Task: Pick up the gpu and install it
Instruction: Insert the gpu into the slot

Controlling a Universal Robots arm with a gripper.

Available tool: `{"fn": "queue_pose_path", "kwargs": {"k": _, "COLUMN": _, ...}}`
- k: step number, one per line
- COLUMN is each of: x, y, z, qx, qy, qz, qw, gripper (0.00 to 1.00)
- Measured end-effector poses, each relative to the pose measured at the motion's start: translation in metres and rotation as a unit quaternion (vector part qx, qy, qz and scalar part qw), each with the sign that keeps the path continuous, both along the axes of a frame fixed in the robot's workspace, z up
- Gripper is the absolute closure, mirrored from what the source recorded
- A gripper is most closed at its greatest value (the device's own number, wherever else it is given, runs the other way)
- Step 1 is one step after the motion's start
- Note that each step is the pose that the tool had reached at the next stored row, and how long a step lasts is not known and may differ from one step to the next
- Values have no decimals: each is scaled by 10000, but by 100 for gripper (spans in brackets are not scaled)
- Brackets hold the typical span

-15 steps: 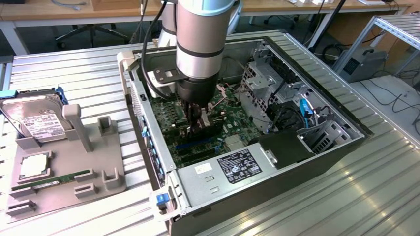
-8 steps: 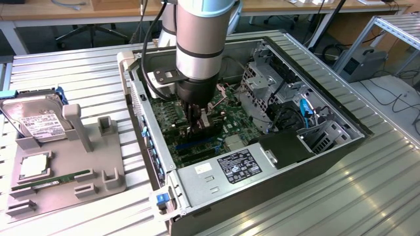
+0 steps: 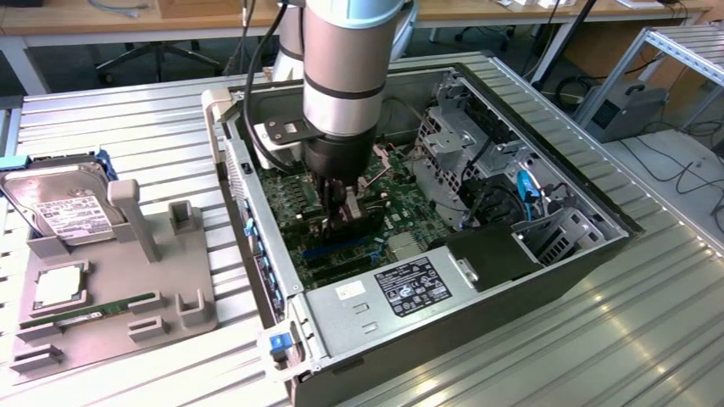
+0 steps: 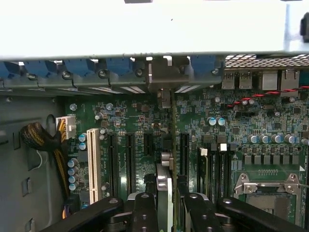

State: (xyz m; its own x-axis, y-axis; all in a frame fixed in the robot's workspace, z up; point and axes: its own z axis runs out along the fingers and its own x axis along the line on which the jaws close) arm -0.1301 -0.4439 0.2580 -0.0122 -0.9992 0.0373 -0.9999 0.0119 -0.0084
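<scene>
While the pincer (image 4: 166,205) grips the gpu (image 4: 165,145) edge-on over the motherboard (image 4: 270,125) inside the computer case (image 3: 565,263), the installing step looks underway. Seating it calls for lining the card with its slot (image 4: 184,154). Neighbouring slots crowd both sides; farther off, the case's rear wall (image 4: 145,38) limits travel.

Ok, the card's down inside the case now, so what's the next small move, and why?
Probably ease straight down a little. The gripper is shut on the gpu, held edge-on above the motherboard and roughly in line with a black slot. I can't tell from the wrist view whether its edge has entered the slot, so go slowly.
</scene>
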Motion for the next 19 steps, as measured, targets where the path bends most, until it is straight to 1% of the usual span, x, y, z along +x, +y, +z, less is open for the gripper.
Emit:
{"fn": "queue_pose_path", "kwargs": {"k": 3, "x": 1, "y": 28, "z": 8, "qx": -30, "qy": 0, "qz": 0, "qw": 10000, "gripper": 73}}
{"fn": "queue_pose_path", "kwargs": {"k": 4, "x": 1, "y": 33, "z": 10, "qx": -35, "qy": 1, "qz": 0, "qw": 10000, "gripper": 73}}
{"fn": "queue_pose_path", "kwargs": {"k": 10, "x": -1, "y": 29, "z": 13, "qx": -36, "qy": 1, "qz": -1, "qw": 10000, "gripper": 73}}
{"fn": "queue_pose_path", "kwargs": {"k": 15, "x": 0, "y": 28, "z": 39, "qx": -37, "qy": 0, "qz": 0, "qw": 10000, "gripper": 73}}
{"fn": "queue_pose_path", "kwargs": {"k": 19, "x": -1, "y": 24, "z": 40, "qx": -46, "qy": 2, "qz": -1, "qw": 10000, "gripper": 73}}
